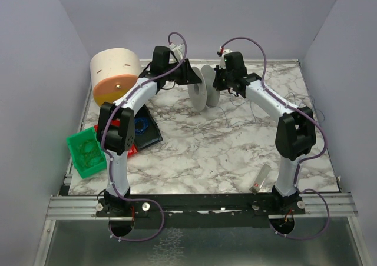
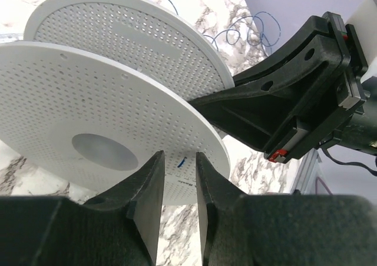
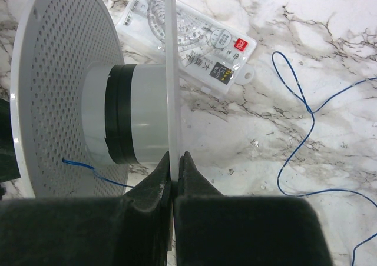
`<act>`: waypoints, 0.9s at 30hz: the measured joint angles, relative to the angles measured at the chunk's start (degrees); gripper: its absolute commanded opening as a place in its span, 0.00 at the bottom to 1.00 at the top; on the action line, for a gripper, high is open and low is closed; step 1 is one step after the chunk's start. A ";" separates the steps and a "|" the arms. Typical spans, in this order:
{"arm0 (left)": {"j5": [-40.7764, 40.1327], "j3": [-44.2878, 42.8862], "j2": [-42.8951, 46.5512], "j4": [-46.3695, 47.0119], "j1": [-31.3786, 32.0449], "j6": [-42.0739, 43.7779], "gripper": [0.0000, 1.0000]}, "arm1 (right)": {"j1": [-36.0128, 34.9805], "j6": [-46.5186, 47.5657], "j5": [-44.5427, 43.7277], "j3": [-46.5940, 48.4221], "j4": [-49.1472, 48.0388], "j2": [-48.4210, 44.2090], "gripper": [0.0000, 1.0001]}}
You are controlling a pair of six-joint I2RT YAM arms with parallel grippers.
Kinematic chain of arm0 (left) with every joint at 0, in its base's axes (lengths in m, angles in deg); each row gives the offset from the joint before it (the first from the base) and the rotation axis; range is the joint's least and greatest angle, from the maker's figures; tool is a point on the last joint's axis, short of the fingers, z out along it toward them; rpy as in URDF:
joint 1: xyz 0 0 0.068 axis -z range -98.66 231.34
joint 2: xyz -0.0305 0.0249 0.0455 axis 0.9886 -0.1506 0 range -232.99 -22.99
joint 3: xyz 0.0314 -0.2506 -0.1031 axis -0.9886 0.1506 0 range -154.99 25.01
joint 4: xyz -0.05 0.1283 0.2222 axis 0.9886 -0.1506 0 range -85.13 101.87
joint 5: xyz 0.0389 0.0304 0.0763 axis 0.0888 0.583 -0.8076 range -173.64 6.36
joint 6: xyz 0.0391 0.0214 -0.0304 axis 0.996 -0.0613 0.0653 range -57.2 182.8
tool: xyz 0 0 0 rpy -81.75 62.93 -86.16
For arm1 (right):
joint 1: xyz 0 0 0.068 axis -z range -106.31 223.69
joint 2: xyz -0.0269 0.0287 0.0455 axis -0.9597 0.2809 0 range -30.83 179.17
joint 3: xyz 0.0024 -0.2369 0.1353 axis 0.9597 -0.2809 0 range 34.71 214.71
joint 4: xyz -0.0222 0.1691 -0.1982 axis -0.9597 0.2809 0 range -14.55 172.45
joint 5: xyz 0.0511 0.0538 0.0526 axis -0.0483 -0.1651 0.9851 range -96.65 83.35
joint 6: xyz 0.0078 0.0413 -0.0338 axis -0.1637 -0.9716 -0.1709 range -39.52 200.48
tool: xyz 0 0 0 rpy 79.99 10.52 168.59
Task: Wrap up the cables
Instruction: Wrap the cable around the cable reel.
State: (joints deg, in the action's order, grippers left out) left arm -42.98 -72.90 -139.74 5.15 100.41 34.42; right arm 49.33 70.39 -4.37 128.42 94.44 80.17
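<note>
**Operator:** How does the thin blue thread-like cable (image 3: 310,110) handle, and where is it?

**Technician:** Judge it very light, limp and slippery, and quick to kink or snag. Most of it lies in loose waves on the white marble table (image 3: 330,19), beside the white plastic spool with perforated flanges (image 3: 59,83). One end passes through a flange hole near the core.

**Operator:** Where is the hold taken?

**Technician:** On the short end that pokes out through the flange hole. The cable is far thinner than a finger, so only a full pinch at the fingertips is likely to keep it.

**Operator:** What is the state of each hand?

**Technician:** The right hand (image 3: 175,160) is clamped on the rim of the thin near flange. The left hand (image 2: 179,166) faces a flange with its fingers slightly apart and nothing between them.

**Operator:** What room is there to move?

**Technician:** Open table lies on the cable's side. A clear plastic case of drawing instruments (image 3: 188,36) lies just beyond the spool. In the top view the walls stand close behind the spool, so keep sweeps low and short.
</note>
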 measured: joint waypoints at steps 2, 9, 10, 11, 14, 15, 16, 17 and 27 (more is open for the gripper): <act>0.90 0.00 -0.48 0.79 0.00 -0.70 0.27 | 0.00 0.00 0.11 0.00 0.00 0.00 0.01; 2.91 0.00 -1.88 1.77 -0.13 -2.05 0.22 | 0.11 0.00 0.22 0.00 0.00 0.00 0.01; 3.08 0.00 -1.95 1.90 -0.20 -2.21 0.22 | 0.11 0.00 0.26 0.00 0.00 0.00 0.01; 3.28 0.00 -2.05 2.01 -0.26 -2.38 0.20 | 0.11 0.00 0.31 0.00 0.00 0.00 0.00; 3.65 0.13 -2.19 2.58 -0.26 -2.80 0.17 | 0.11 0.00 0.31 0.00 0.00 0.00 0.01; 3.85 0.17 -2.21 2.86 -0.26 -3.08 0.17 | 0.11 0.00 0.31 0.00 0.02 0.00 0.01; 3.93 0.22 -2.21 2.99 -0.26 -3.28 0.16 | 0.11 0.00 0.31 0.00 0.00 0.00 0.01; 4.00 0.24 -2.21 3.19 -0.26 -3.52 0.15 | 0.11 0.00 0.31 0.00 0.00 0.00 0.01; 5.09 0.33 -2.36 4.33 -0.28 -5.03 0.00 | 0.11 0.00 0.28 0.00 0.02 0.00 0.00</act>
State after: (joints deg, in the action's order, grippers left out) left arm -37.88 -72.57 -142.10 9.48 100.12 29.39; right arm 49.44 70.39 -4.08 128.42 94.46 80.17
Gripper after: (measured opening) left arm 0.005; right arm 0.007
